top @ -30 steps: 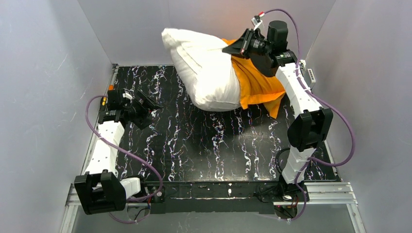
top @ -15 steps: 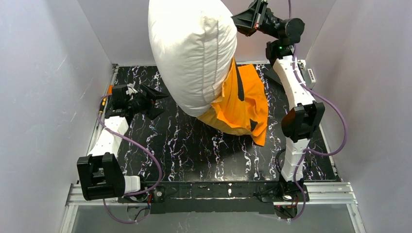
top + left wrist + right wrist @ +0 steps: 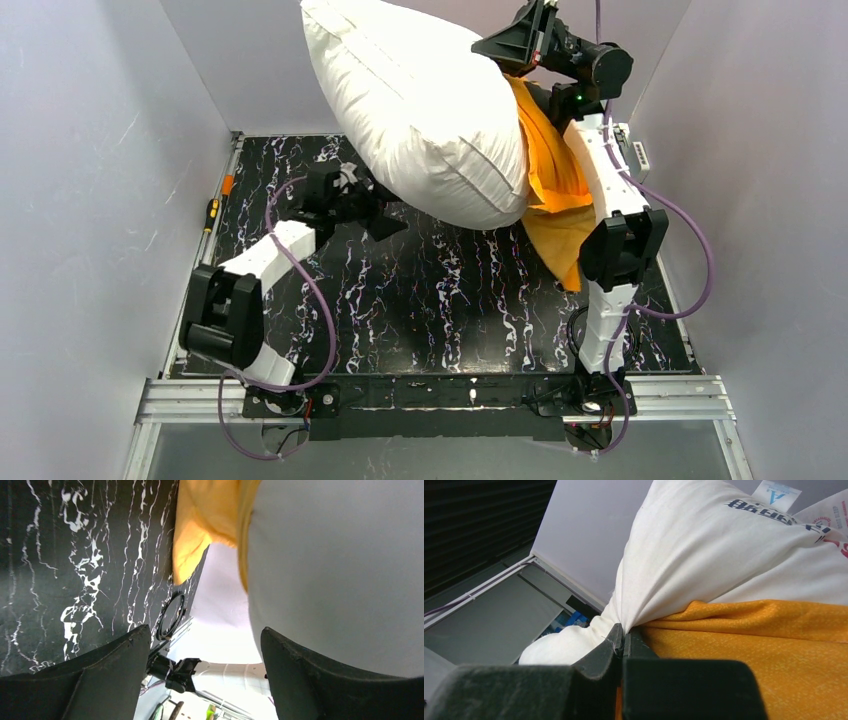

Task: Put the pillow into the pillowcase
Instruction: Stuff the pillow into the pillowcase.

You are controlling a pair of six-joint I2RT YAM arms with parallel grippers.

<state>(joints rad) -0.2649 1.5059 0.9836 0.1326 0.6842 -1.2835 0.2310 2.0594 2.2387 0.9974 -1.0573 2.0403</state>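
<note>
**Pillow held up at far right, case draped behind it**

We see the pillow [image 3: 420, 110] lifted well clear of the table [image 3: 450, 290], hanging tilted over its far middle. It is plump, off-white and partly printed, with seam lines along its long edge. The right wrist view shows a white tag [image 3: 774, 492] with dark print.

The right gripper [image 3: 624, 635] is high at the far right. Its jaws are pressed together on a bunched corner of the pillow, and the orange cloth touches the same pinch.

The pillowcase [image 3: 555, 190] is bright orange and hangs crumpled to the right of the pillow, along the right arm. We cannot tell how far the pillow sits inside it.

The left gripper [image 3: 375, 205] sits just under the pillow's near edge, jaws spread wide and holding nothing.
</note>
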